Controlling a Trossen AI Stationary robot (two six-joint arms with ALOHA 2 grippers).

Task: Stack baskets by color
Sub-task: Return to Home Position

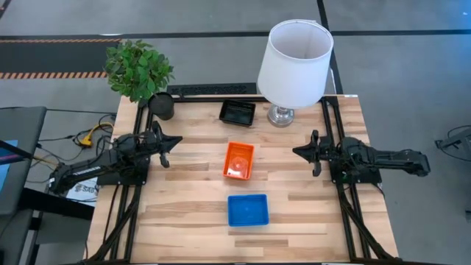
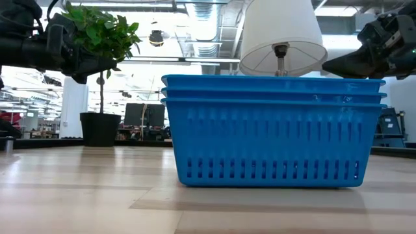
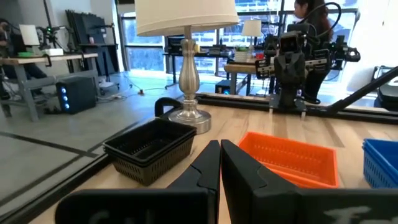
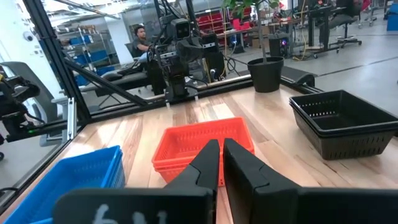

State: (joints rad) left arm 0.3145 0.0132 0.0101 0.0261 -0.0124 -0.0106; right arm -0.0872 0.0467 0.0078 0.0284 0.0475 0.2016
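Well, colours all stacked; little left to go wrong.
Black baskets (image 1: 237, 112) at 12 o'clock on the surface (image 1: 184, 213), red-orange baskets (image 1: 238, 160) centre, blue baskets (image 1: 247, 210) at 6. Left end effector (image 1: 168, 143) at 9 and right end effector (image 1: 305, 152) at 3, the left pressed together, the right slightly open, both empty. Risk: a wide arm swing clips the lamp (image 1: 294, 62) or knocks a stack askew.

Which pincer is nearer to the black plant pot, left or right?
Left. The left pincer hangs close by the plant pot; the right pincer is far off, across the table.
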